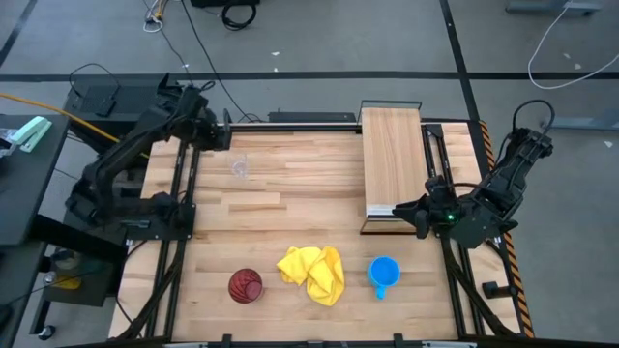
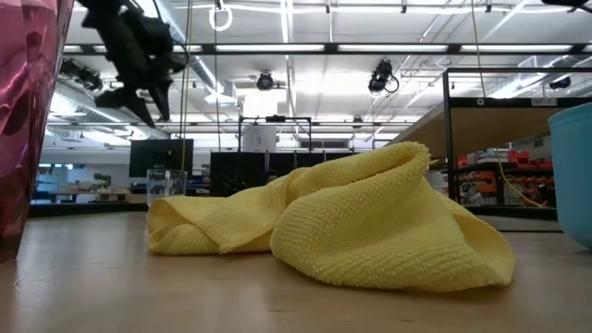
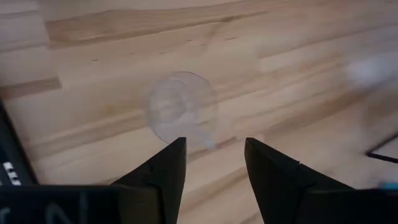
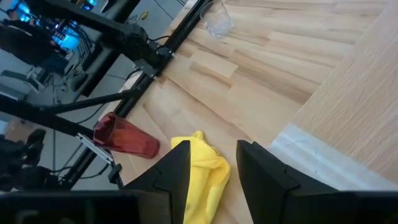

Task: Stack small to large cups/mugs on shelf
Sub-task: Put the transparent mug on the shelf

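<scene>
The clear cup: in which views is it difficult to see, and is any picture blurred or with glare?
High view: the clear cup is faint against the pale table. Left wrist view: it is soft and blurred, beyond the open left gripper. Low view: bright ceiling lights glare; the red tumbler and yellow cloth fill the foreground, the cup tiny behind.

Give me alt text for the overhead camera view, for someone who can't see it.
Three vessels sit apart on a wooden table: a clear cup near the open left gripper, a red tumbler, a blue mug, with a yellow cloth between those two. The open right gripper hovers at the shelf edge.
</scene>
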`<state>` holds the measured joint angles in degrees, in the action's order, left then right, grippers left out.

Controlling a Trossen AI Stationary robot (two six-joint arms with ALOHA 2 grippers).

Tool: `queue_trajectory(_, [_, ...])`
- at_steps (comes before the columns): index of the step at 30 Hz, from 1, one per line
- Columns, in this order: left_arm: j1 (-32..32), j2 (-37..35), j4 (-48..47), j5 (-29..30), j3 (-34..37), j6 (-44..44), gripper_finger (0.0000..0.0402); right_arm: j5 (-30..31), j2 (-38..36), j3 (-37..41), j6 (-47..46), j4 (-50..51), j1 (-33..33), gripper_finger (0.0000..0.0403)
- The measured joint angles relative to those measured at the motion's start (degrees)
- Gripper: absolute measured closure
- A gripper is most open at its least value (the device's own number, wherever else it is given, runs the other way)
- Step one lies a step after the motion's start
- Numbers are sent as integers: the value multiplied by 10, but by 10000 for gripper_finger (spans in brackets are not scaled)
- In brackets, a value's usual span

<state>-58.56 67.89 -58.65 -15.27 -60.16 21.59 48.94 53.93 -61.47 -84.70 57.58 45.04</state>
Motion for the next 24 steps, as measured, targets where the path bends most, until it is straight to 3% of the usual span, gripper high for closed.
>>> queue_trajectory(10, [20, 117, -19, 96, 0, -29, 230, -1, 0, 0, 30, 12, -18, 266])
queue_trajectory(24, [23, 201, 39, 116, 0, -27, 230, -1, 0, 0, 41, 12, -38, 266])
